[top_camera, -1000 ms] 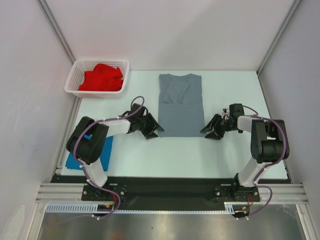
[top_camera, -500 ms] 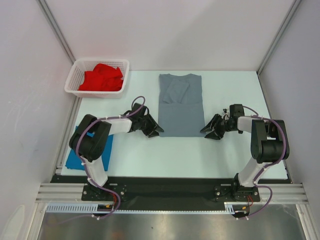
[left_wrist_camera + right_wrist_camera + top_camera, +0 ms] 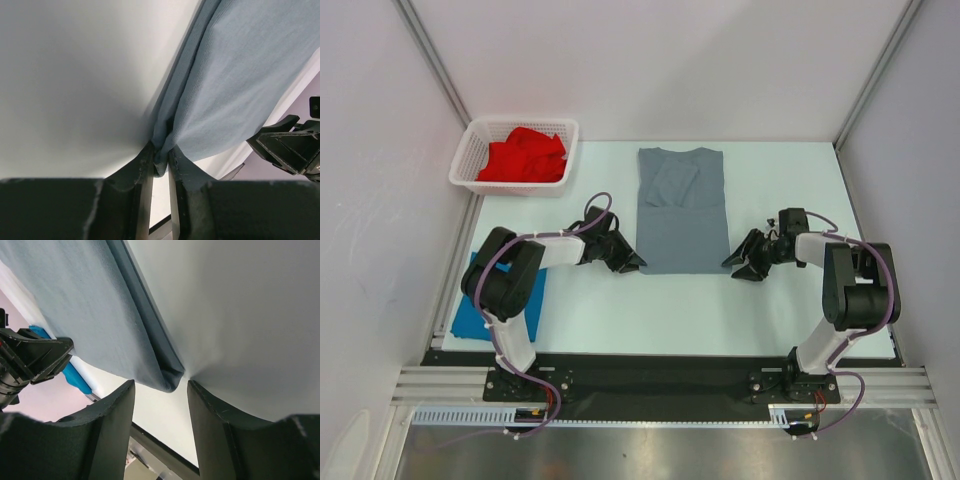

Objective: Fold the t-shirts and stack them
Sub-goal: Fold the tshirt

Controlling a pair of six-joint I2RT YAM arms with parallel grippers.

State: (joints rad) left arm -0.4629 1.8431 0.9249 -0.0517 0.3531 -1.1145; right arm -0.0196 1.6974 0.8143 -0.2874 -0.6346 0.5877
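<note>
Two corners matter here, the near ones of the grey shirt [image 3: 682,215], which lies flat mid-table with its sides folded in. The left gripper [image 3: 160,155] is clenched on the near-left corner, the doubled cloth pinched between its fingertips. The right gripper [image 3: 161,390] stands released, its fingers straddling the near-right corner without gripping it. The step in hand looks like taking both corners to fold the near hem up toward the collar. To do it well, the right fingers should reach a little further in so they catch every layer of the folded edge, then clamp low against the table [image 3: 780,180]; a shallow bite would likely take only the top layer. Both arms should then lift together, level, and carry the hem straight away so the side folds hold and the edges land square. Counted from the left: one basket [image 3: 463,160] at the far-left corner with one red shirt [image 3: 525,155] heaped in it, one blue shirt [image 3: 470,322] at the near-left edge, partly under the left arm, one grey shirt; three shirts, two grippers
</note>
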